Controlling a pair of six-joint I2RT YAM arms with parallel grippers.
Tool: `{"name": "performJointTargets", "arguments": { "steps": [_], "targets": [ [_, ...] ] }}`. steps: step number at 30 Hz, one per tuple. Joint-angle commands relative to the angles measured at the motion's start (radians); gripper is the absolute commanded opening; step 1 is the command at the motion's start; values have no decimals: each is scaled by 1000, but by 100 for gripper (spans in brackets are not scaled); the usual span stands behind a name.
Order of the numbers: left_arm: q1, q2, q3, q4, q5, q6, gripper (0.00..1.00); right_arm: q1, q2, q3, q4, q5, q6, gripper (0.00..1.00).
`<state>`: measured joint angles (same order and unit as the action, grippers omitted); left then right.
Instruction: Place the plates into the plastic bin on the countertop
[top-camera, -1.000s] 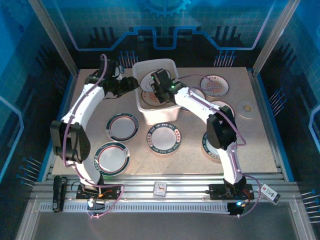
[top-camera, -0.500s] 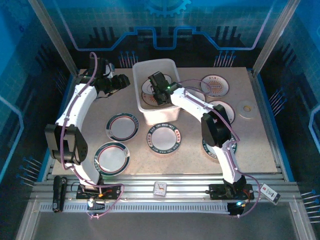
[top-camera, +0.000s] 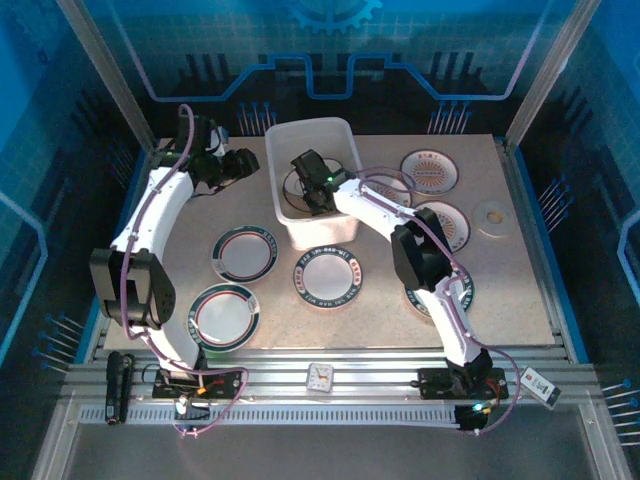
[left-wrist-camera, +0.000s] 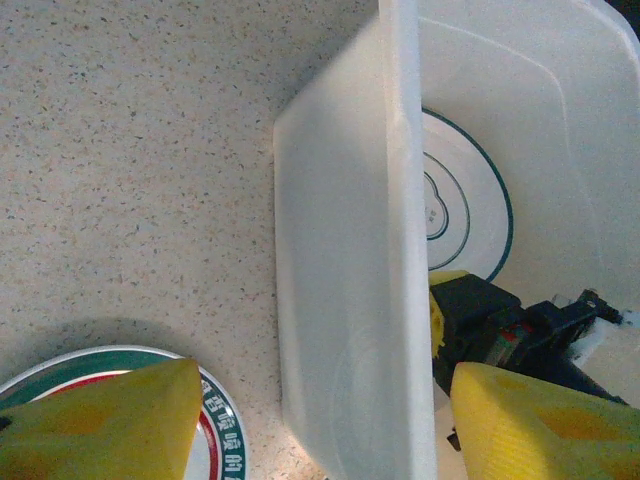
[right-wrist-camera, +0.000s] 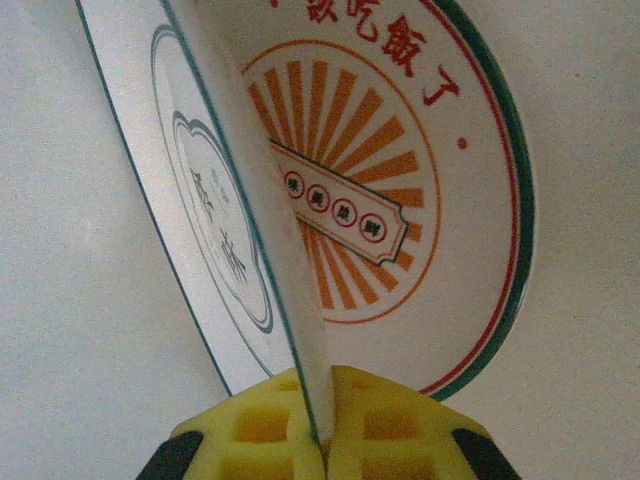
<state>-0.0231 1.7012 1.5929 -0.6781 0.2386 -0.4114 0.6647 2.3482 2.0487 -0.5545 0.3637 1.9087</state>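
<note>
On the countertop (top-camera: 520, 280), toward its far edge: the plastic bin (top-camera: 320, 234), milky white, long side running away from the arms.

Down inside the bin, the right gripper (top-camera: 314, 193), jaws clamped on the rim of 1 white plate (right-wrist-camera: 205, 215) with a grey-green motif and a thin dark edge line. Held on edge and tilted, not lying flat. Behind it, flat on the bin floor, a sunburst plate (right-wrist-camera: 400, 190): orange rays, red lettering, green and red rim lines. Touching each other at the bottom or not: cannot tell from the wrist view.

Just left of the bin's left wall, toward its far end: the left gripper (top-camera: 243, 165), jaws wide open, nothing held. In its wrist view, yellow fingers (left-wrist-camera: 100, 420) spread to either side of the frame, with the bin wall in the background between them. Touching the bin or not: cannot tell.

Flat on the countertop, outside the bin:
- a dark-rimmed plate (top-camera: 326, 277) with a pale centre, just in front of the bin's near wall
- a 2nd dark-rimmed plate (top-camera: 244, 253) to its left
- a 3rd dark-rimmed plate (top-camera: 226, 316) nearer the left arm's base
- a 2nd sunburst plate (top-camera: 430, 171) right of the bin, near the far edge
- 3 partly hidden plates (top-camera: 452, 222) (top-camera: 440, 297) under the right arm

Near the right edge, well apart from the bin, a small pale disc (top-camera: 491, 217).
</note>
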Motion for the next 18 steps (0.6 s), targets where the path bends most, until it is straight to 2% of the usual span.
{"name": "performJointTargets", "arguments": {
  "steps": [1, 5, 10, 13, 18],
  "targets": [
    [11, -3, 16, -32, -16, 20, 68, 15, 19, 9, 32, 51, 25, 8],
    [11, -2, 11, -35, -19, 17, 68, 14, 29, 9, 41, 39, 14, 16],
    [11, -4, 6, -35, -22, 9, 68, 14, 20, -9, 59, 42, -16, 38],
    [10, -3, 4, -28, -9, -2, 68, 15, 13, -14, 69, 38, -49, 56],
    [9, -3, 9, -26, -2, -8, 68, 16, 2, -23, 50, 23, -57, 71]
  ]
}}
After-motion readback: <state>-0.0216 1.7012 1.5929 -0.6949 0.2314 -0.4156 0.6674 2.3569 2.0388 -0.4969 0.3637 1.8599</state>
